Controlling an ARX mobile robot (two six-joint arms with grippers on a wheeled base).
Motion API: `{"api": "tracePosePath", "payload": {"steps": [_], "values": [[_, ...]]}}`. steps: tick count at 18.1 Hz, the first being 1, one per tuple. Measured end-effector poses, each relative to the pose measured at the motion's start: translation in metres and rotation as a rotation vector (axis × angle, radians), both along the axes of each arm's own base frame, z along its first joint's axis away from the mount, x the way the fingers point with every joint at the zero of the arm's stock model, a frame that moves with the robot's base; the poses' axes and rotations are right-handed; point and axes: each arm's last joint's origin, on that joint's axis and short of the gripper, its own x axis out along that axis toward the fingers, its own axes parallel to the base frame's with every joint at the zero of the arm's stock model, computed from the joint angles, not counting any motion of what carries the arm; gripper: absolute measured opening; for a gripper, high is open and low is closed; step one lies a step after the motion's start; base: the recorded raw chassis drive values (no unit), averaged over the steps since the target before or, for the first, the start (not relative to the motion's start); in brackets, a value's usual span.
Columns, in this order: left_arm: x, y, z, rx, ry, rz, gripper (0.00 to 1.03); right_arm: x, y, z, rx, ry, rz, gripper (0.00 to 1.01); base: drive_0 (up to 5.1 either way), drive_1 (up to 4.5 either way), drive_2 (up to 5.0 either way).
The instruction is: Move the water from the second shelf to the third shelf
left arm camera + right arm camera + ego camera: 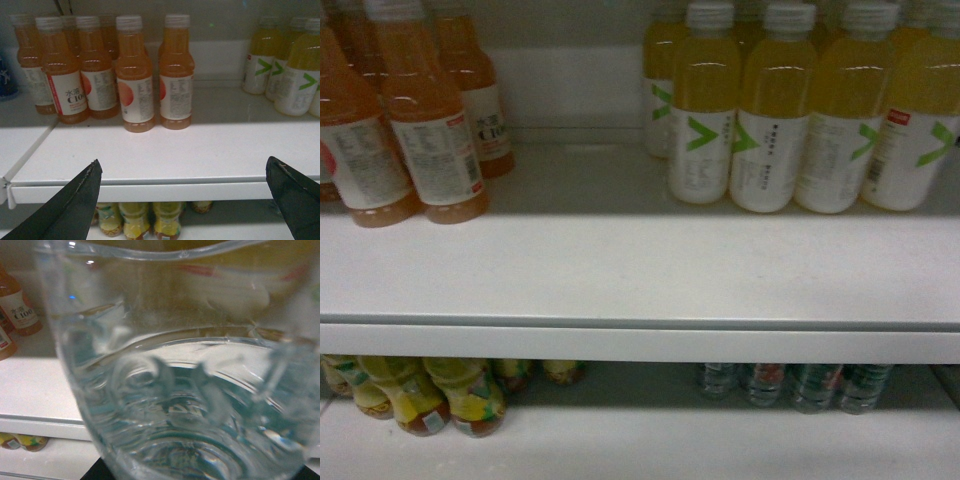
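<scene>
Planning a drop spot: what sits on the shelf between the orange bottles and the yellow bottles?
Nothing: the head view shows bare white shelf between the orange bottles and the yellow bottles.

On the white shelf [620, 265] ahead of you: orange drink bottles [415, 130] with white labels, grouped at its left rear; yellow drink bottles [790, 120] with white labels and green chevrons, lined up at its right rear. Below the shelf, left side: yellow-labelled bottles [430, 395], only their lower parts showing.
</scene>
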Motion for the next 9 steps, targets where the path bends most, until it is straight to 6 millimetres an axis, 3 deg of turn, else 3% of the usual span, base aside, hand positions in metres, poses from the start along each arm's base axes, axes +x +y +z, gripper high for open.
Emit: {"api": "tracePosePath", "payload": {"steps": [9], "values": [[0.0000, 0.0000, 0.0000, 0.000, 0.000, 0.000, 0.98, -0.0001, 0.0000, 0.0003, 0.000, -0.002, 0.000, 0.41, -5.0, 2.46, 2.5]]}}
